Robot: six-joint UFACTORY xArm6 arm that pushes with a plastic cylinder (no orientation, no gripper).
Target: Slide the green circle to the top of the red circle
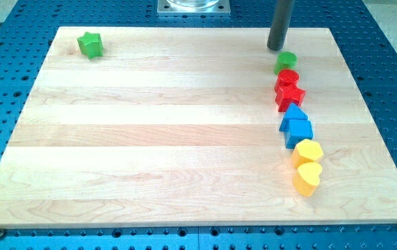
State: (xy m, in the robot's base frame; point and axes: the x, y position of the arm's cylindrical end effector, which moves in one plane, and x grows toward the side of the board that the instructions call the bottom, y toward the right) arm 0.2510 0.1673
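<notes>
The green circle (286, 62) lies near the board's top right, touching the top side of the red circle (288, 77) just below it. My tip (276, 48) is just above and slightly left of the green circle, very close to it. A red star (289, 96) sits right under the red circle.
Below the red star run a blue triangle (293, 112), a blue block (300, 130), a yellow hexagon (309, 151) and a yellow heart (308, 177) in a column. A green star (90, 44) lies at the top left. The wooden board (149, 139) rests on a blue perforated table.
</notes>
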